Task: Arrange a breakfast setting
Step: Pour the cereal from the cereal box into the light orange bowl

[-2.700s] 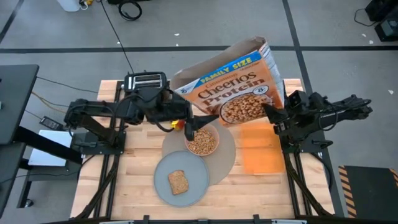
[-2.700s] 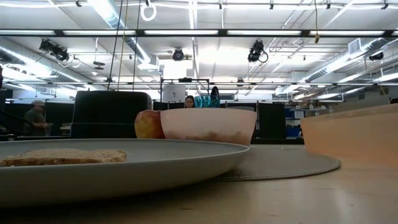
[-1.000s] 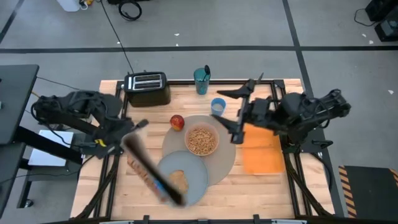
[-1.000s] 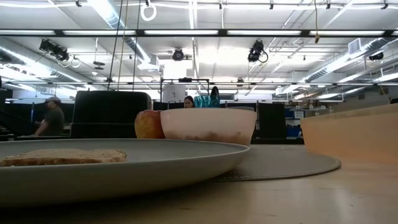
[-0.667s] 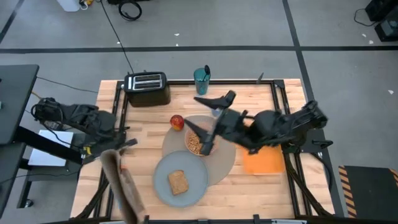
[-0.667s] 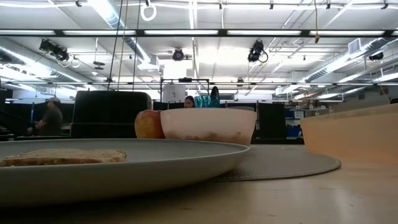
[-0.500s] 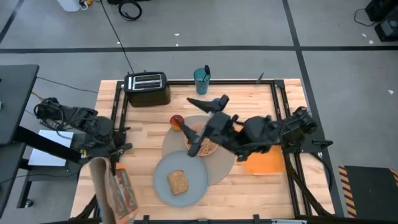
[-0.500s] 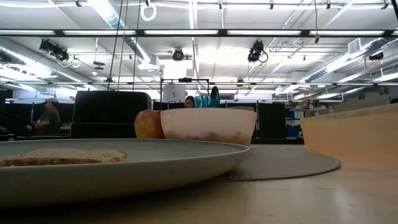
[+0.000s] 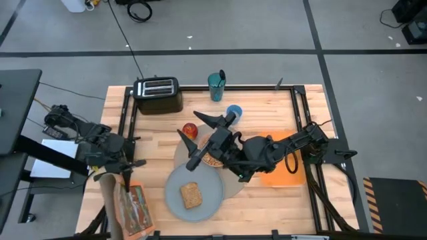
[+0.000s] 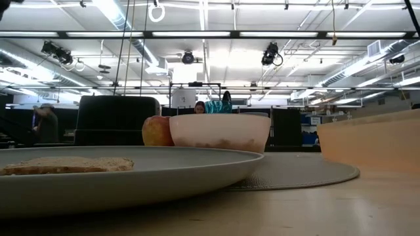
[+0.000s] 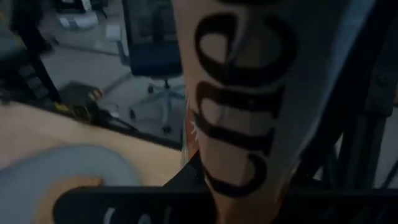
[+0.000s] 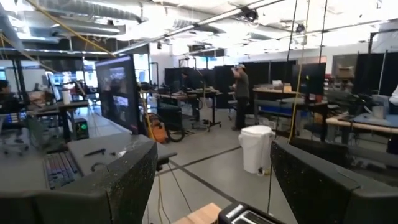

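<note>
Orange cardboard cereal box, earlier tipped over translucent pink bowl, now at table's 8 o'clock edge, clamped in left gripper; pouring judged complete. Right gripper, fingers spread wide and empty, now above bowl at centre. Low view alone shows red apple touching bowl; left wrist view shows box lettering

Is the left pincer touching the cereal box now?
Touching. In the high view the left pincer is shut on the top of the cereal box; the left wrist view shows the box pressed between its fingers.
</note>
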### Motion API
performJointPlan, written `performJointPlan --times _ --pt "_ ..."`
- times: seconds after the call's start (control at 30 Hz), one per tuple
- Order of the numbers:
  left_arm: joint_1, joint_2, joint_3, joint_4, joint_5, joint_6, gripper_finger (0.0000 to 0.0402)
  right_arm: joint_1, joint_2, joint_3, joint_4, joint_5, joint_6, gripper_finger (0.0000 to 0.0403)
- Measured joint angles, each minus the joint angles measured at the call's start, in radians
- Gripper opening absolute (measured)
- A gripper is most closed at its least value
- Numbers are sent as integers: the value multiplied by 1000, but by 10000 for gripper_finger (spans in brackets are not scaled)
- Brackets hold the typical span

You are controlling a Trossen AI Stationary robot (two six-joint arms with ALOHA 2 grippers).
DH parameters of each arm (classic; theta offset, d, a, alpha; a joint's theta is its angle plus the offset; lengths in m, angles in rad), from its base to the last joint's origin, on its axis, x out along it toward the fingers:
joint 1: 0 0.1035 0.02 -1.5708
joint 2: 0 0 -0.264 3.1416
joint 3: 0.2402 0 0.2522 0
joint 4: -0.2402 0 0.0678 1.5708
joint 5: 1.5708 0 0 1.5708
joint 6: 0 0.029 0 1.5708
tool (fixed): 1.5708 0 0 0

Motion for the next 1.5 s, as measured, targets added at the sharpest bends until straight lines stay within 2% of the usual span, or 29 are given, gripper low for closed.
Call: performJointPlan --times 0.2,0.33,0.47,0.6,0.8,1.27,1.5 --pt "-64 20 -6 -3 -141 16 9 -7 5 0 -11 -2 36 319" --pt "-126 71 -7 13 -196 -34 9 -8 5 -1 -22 -3 57 319" --pt "-203 89 -7 95 -263 -25 9 -8 5 -1 -20 -4 72 320" --pt "-247 94 -7 73 -346 0 9 -7 5 -1 -21 -5 98 319" --pt "-280 100 -7 -2 -346 16 10 -3 5 -2 -59 -5 131 320" --pt "-283 106 -7 -10 -368 -75 34 -27 5 -2 -178 -34 265 320" --pt "-283 96 -7 -12 -369 -88 99 -27 5 -2 -246 -39 350 320"
